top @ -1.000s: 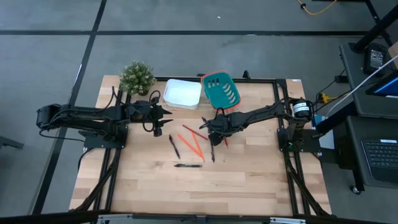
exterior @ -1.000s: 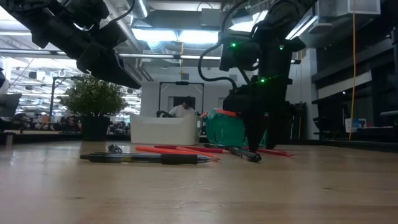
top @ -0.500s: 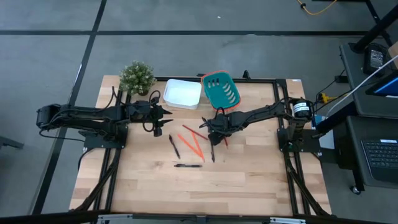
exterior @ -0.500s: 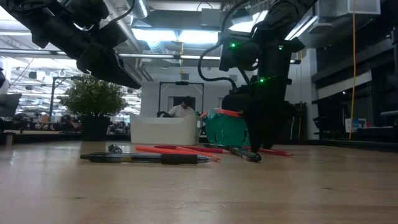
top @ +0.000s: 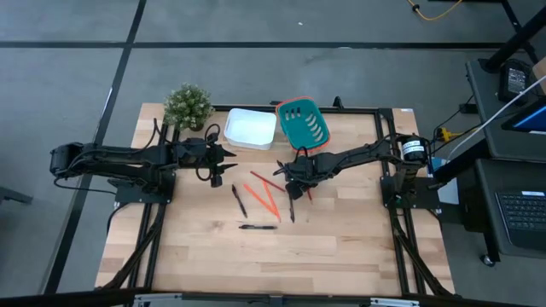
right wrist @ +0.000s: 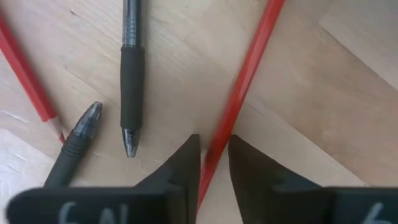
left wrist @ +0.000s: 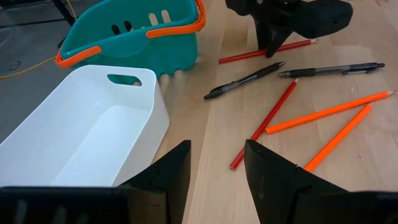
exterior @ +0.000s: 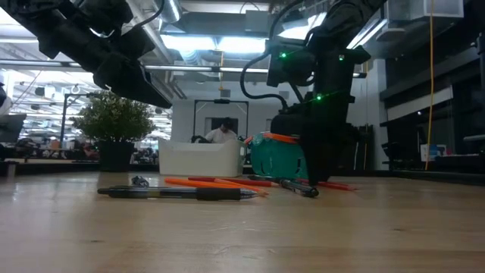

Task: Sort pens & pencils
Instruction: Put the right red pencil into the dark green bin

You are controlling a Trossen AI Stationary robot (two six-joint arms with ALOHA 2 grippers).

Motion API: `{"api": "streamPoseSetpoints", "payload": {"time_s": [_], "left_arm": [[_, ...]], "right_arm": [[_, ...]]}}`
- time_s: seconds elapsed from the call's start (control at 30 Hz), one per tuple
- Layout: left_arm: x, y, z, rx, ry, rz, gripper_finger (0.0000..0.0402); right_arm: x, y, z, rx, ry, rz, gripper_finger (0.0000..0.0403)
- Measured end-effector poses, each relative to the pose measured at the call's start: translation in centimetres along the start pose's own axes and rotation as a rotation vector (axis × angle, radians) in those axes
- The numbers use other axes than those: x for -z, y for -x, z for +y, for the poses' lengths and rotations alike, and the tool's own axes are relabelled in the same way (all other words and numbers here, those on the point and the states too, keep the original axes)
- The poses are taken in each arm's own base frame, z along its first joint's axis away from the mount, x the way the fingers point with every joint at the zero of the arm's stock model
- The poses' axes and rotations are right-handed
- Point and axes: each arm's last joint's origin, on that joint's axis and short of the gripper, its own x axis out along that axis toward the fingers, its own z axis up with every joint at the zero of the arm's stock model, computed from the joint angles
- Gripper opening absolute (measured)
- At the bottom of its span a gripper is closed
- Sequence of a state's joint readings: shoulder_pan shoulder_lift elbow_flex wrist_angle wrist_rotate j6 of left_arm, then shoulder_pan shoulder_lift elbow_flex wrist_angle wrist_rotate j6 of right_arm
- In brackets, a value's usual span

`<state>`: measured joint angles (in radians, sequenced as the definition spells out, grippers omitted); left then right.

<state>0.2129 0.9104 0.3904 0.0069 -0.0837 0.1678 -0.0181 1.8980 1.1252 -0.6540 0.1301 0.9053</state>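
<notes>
While the right gripper (right wrist: 213, 165) is down at the tabletop (top: 341, 247) with a red pencil (right wrist: 245, 81) running between its two fingers (right wrist: 180, 168), the step in hand looks like a pinch on that pencil, and it will go best if the fingers meet the shaft squarely and the lift is straight up, so the thin stick neither rolls out nor swings into its neighbours. The fingers stand close on either side of the pencil with only a sliver of gap; whether they already press it I cannot tell. Just beside the pencil lie two black pens (right wrist: 130, 74), their tips near the fingers, so a sideways drift could nudge them. From above, the remaining pencils (top: 260, 194) lie fanned out near the middle of the tabletop, with the other pens (top: 258, 227) scattered near them. A white bin (top: 250, 128) and a teal basket (top: 304, 122) sit side by side at the far edge, both likely targets, next to a small potted plant (top: 188, 105). Off to the side, the left gripper (left wrist: 214, 168) hovers near the white bin, fingers apart and empty.
</notes>
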Motion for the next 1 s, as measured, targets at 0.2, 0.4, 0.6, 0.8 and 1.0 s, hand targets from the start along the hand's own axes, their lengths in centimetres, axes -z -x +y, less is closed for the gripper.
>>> {"api": "streamPoseSetpoints", "payload": {"time_s": [0.2,0.4,0.6,0.8,1.0], "left_arm": [[0.0,0.0,0.0,0.0,0.0,0.0,0.0143],[0.0,0.0,0.0,0.0,0.0,0.0,0.0143],[0.0,0.0,0.0,0.0,0.0,0.0,0.0143],[0.0,0.0,0.0,0.0,0.0,0.0,0.0143],[0.0,0.0,0.0,0.0,0.0,0.0,0.0143]], "right_arm": [[0.03,-0.02,0.01,-0.005,0.027,0.007,0.0047],[0.03,-0.02,0.01,-0.006,0.05,0.009,0.0027],[0.03,-0.01,0.01,-0.006,0.073,0.009,0.0031],[0.03,0.0,0.03,-0.009,0.081,0.013,0.0026],[-0.51,0.69,0.63,-0.02,0.129,0.019,0.0029]]}}
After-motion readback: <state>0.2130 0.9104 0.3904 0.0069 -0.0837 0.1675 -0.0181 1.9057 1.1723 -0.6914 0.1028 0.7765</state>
